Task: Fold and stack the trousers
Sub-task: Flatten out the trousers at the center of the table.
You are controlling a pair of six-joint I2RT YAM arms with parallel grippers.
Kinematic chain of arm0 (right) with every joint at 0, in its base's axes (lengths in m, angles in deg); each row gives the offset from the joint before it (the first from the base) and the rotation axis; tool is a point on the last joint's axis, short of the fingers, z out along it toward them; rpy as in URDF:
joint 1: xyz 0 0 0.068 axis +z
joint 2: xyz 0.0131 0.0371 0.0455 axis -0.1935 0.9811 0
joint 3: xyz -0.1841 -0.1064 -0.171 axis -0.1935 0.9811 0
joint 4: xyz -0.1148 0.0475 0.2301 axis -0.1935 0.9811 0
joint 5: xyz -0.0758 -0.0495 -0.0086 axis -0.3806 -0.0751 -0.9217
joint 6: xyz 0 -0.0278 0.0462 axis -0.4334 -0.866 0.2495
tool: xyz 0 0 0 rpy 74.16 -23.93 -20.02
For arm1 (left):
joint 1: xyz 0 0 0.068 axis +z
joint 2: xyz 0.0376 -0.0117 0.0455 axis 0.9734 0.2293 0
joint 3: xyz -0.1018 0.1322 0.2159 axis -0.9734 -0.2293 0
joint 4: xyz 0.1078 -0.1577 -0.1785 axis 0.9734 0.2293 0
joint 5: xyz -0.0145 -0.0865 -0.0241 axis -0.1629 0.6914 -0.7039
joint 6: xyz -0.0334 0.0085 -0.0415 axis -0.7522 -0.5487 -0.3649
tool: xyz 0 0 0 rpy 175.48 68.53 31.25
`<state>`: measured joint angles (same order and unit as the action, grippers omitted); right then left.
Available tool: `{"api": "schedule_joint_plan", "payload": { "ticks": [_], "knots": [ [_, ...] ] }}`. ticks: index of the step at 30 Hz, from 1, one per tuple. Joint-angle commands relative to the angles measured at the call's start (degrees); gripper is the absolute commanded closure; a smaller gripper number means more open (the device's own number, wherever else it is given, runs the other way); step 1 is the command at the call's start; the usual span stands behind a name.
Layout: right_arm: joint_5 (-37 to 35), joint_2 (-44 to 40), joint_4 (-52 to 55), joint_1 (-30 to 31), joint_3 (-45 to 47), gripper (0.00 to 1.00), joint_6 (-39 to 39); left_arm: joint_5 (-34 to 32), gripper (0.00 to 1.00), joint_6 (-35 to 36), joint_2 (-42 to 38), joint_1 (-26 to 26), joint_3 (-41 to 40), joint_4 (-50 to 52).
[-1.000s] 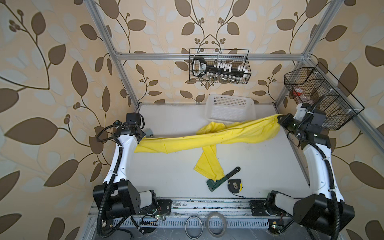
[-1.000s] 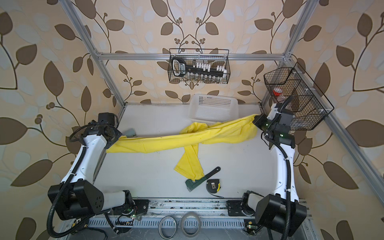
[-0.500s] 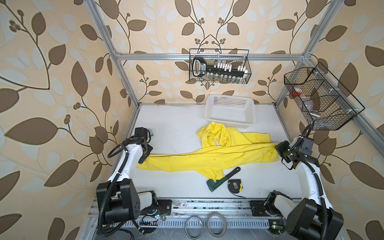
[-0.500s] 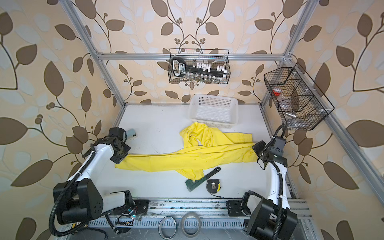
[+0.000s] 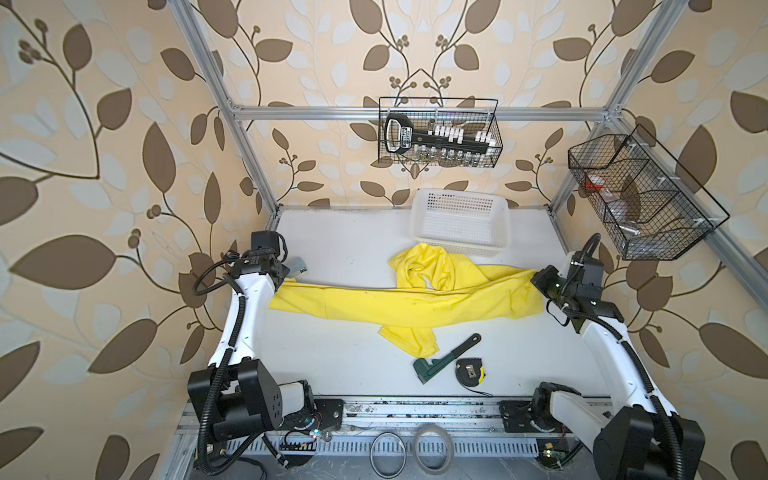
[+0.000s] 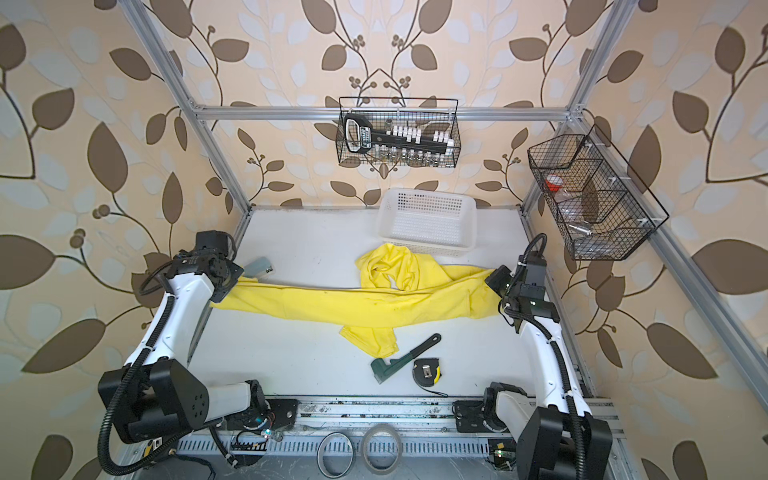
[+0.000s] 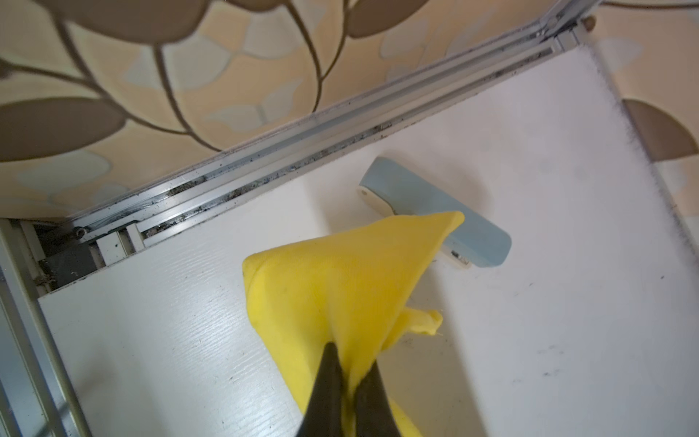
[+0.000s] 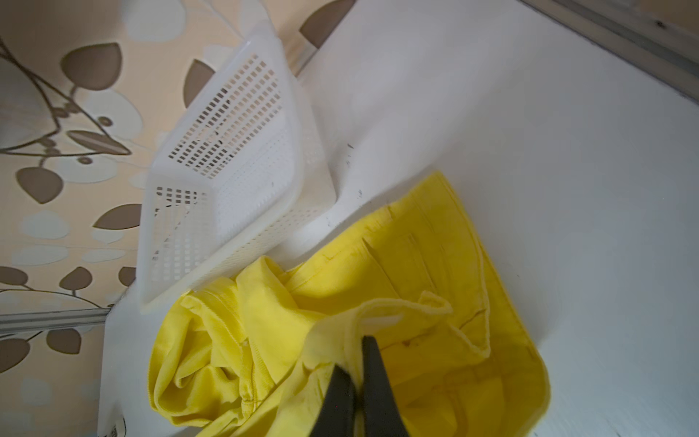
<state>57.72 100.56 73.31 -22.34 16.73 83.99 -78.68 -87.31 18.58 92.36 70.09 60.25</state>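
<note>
Top views: trousers (image 5: 374,301) slacker than before; wrist views: left claw (image 7: 350,359) and right claw (image 8: 355,355) clamped on them

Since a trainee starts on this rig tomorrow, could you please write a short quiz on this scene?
1. True or false: the left end effector and the right end effector are each shut on the trousers.
2. As the robot faces it, the white basket stands: A beyond the trousers; B nearer than the trousers; C on top of them.
3. Which tool lies beside the tape measure?
Key: 1 true. 2 A. 3 The green pipe wrench.
</note>
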Motion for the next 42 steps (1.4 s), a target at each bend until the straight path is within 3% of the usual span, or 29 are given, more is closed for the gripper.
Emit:
{"api": "schedule_joint_plan", "payload": {
  "ticks": [1, 5, 9, 12, 15, 19, 26, 36, 42],
  "knots": [
    [-2.8, 3.7, -8.4, 2.0, -4.9, 1.00, -1.3, -3.2, 1.00, 2.2, 1.3, 2.2, 6.1, -0.4],
    [0.0, 6.5, -10.1, 1.6, -11.5, 1.00, -2.8, -2.8, 1.00, 1.8, 2.4, 2.7, 8.8, 1.0],
    [3.0, 2.8, -2.5, -4.4, -12.7, 1.00, -1.3, -3.2, 1.00, 1.5, -1.1, 2.9, 2.8, 0.9],
    [3.3, -1.3, 1.5, -5.7, -5.3, 1.00, -1.9, -1.0, 1.00, -1.3, -4.0, 3.0, -4.8, 0.9],
    [2.0, -4.6, 2.6, -7.2, 4.3, 1.00, -3.1, 5.9, 1.00, -2.6, -6.4, 2.6, -12.5, -0.2],
    [-0.2, -6.4, 1.2, -10.8, 11.9, 1.00, -1.4, 8.2, 1.00, -3.6, -8.8, 1.7, -19.8, -0.6],
    [-3.4, -8.9, 0.6, -14.6, 15.9, 1.00, 0.1, 10.3, 1.00, -4.0, -13.0, 0.5, -24.9, 1.4],
    [-8.3, -13.7, 4.3, -16.1, 18.8, 1.00, 0.5, 3.9, 1.00, -6.3, -19.3, 0.5, -25.3, 6.0],
    [-11.7, -17.3, 9.7, -15.3, 19.7, 0.80, 0.8, 3.4, 1.00, -6.7, -19.2, 0.5, -25.4, 6.9]
  ]
}}
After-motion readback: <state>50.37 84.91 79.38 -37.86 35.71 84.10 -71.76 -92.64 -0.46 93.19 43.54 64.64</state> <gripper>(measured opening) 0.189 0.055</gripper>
